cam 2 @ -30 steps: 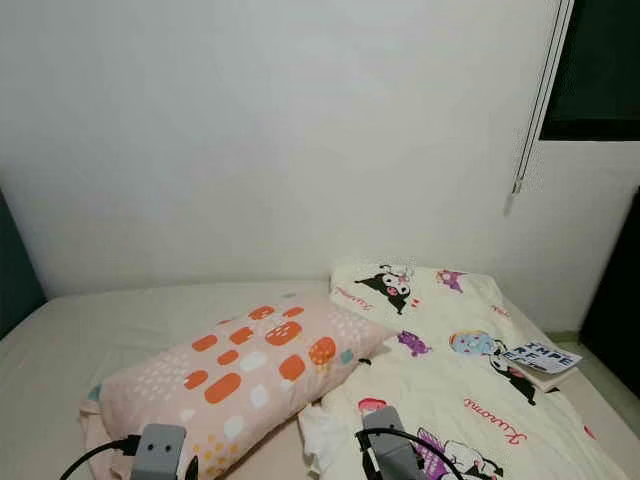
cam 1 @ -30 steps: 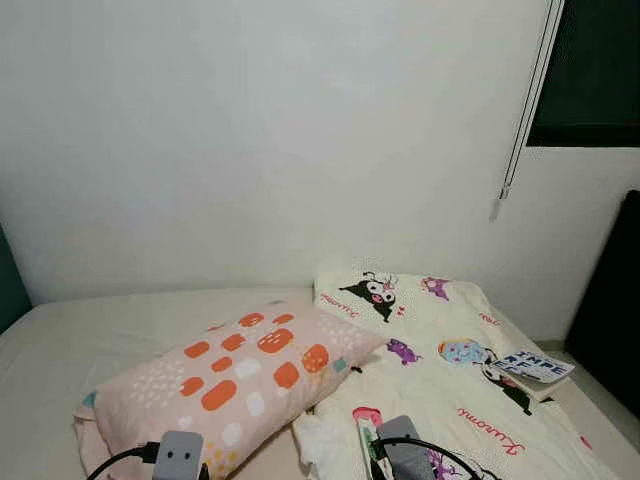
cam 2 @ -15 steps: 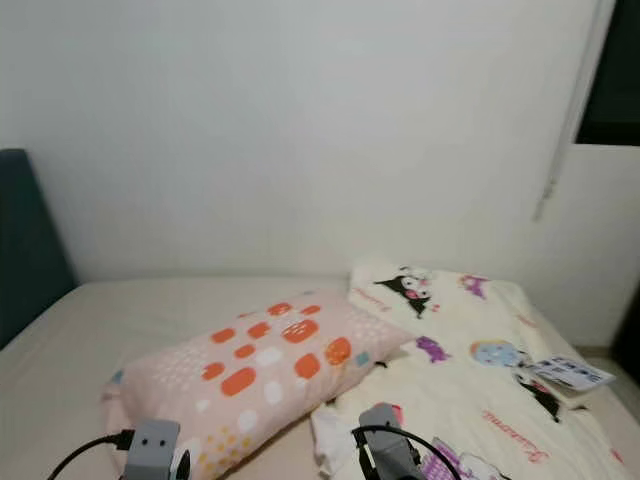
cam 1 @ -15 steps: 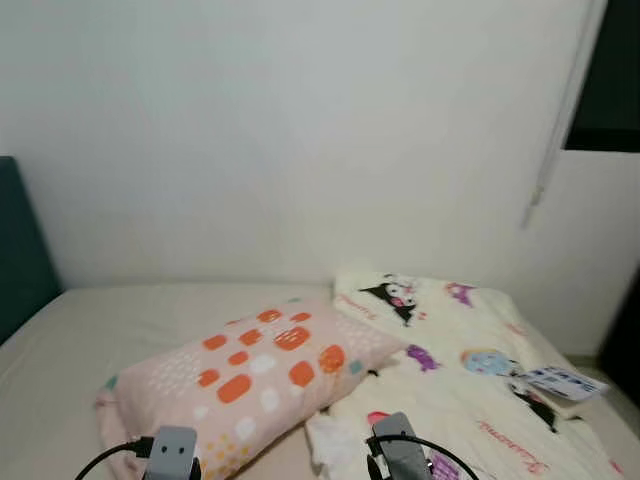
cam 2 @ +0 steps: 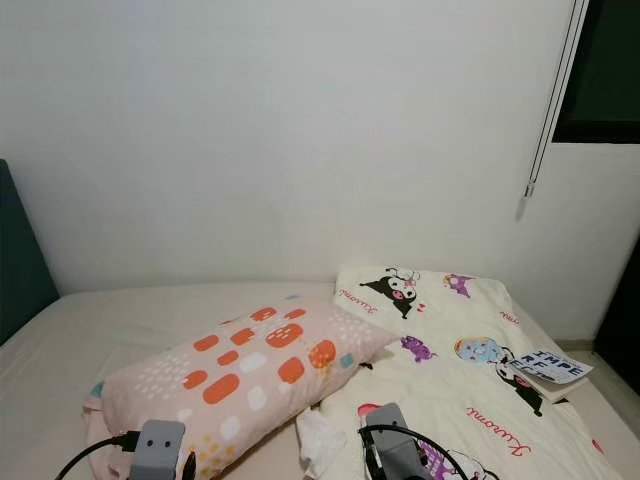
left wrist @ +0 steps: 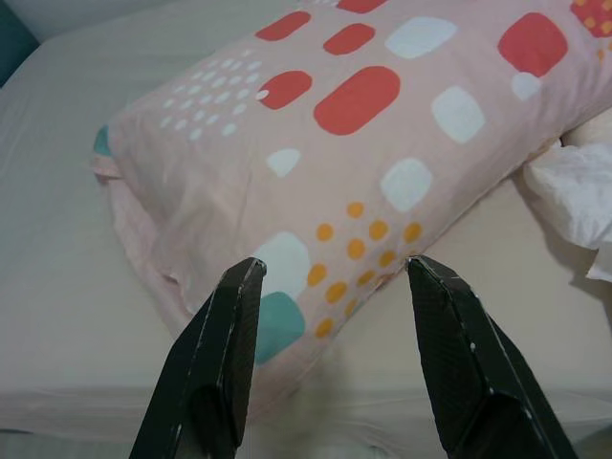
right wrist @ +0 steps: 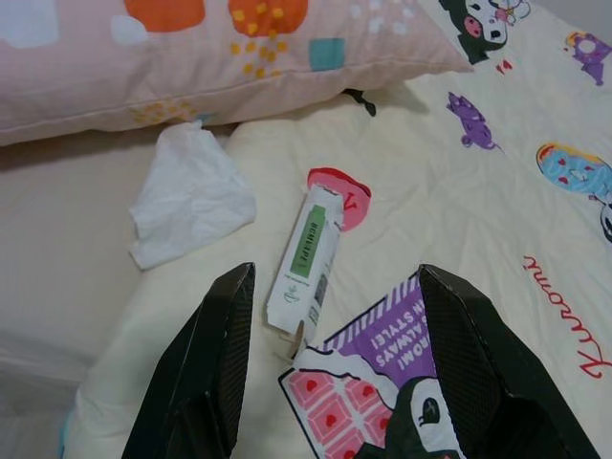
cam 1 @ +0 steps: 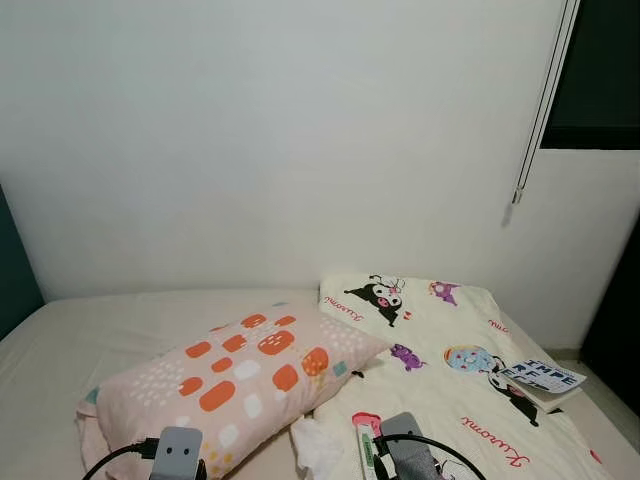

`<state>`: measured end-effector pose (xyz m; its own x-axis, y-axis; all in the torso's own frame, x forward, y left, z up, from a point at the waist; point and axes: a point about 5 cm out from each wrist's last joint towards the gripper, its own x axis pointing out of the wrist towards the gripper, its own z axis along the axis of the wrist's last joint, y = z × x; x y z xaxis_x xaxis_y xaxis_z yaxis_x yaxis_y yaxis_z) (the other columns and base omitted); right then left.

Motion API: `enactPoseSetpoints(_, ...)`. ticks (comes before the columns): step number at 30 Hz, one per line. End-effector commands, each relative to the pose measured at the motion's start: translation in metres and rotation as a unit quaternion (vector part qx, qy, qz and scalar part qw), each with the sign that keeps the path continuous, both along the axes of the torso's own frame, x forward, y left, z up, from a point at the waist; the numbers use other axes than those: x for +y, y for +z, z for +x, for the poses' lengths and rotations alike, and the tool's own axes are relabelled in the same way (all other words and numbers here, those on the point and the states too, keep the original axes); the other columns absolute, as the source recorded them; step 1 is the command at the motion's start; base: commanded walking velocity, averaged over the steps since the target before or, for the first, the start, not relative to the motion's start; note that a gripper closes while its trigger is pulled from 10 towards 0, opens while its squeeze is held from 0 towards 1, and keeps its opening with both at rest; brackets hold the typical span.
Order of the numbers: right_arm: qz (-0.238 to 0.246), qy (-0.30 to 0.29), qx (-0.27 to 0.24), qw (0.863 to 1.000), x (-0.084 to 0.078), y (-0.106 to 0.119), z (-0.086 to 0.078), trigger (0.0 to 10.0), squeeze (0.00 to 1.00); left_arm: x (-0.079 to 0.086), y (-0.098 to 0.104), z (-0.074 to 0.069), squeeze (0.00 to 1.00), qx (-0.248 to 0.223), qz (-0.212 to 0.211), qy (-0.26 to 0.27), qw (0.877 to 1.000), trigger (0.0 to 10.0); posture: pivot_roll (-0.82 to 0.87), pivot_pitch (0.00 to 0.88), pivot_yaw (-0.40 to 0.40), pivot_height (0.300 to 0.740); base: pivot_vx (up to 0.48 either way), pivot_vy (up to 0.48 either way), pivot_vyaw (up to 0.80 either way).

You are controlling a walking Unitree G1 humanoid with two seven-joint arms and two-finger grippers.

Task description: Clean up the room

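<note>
Pink cotton covers the pillow (left wrist: 325, 143) lying just ahead of the open left hand (left wrist: 330, 277), while the crumpled tissue (right wrist: 186, 196) and the small white carton (right wrist: 304, 266) lie just ahead of the open right hand (right wrist: 335, 277). The carton's long axis runs away from that hand, its torn end nearest. The robot would do well to lower the right hand with its fingers straddling the carton's narrow width.

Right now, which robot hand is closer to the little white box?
Right. The right gripper hangs open just over the box on the blanket; the left gripper faces the pillow, farther away.
</note>
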<state>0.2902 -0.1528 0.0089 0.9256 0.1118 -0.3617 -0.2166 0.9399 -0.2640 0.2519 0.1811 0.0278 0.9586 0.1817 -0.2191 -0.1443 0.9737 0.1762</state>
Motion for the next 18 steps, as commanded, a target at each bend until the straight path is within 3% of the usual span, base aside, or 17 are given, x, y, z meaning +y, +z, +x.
enactPoseSetpoints(1, 0.001, 0.001, 0.009, 1.0, 0.0007, -0.0039, -0.0034, 10.0, 0.0, 0.0004, -0.0031, -0.0024, 0.0, 0.009, -0.005, 0.004, 1.0, 10.0, -0.03, 0.022, -0.049, 0.74, 0.0, 0.0, 0.0)
enactPoseSetpoints(7, -0.013, 0.011, 0.009, 1.0, -0.0001, -0.004, -0.0038, 10.0, 0.0, 0.0, -0.0024, -0.0023, 0.0, 0.005, 0.0, 0.001, 1.0, 10.0, -0.03, 0.018, -0.053, 0.74, 0.0, 0.0, 0.0)
enactPoseSetpoints(18, -0.012, 0.012, 0.005, 1.0, 0.0012, -0.0023, -0.0021, 10.0, 0.0, -0.0002, -0.0018, -0.0026, 0.0, 0.001, -0.004, 0.002, 1.0, 10.0, -0.03, 0.019, -0.057, 0.74, 0.0, 0.0, 0.8)
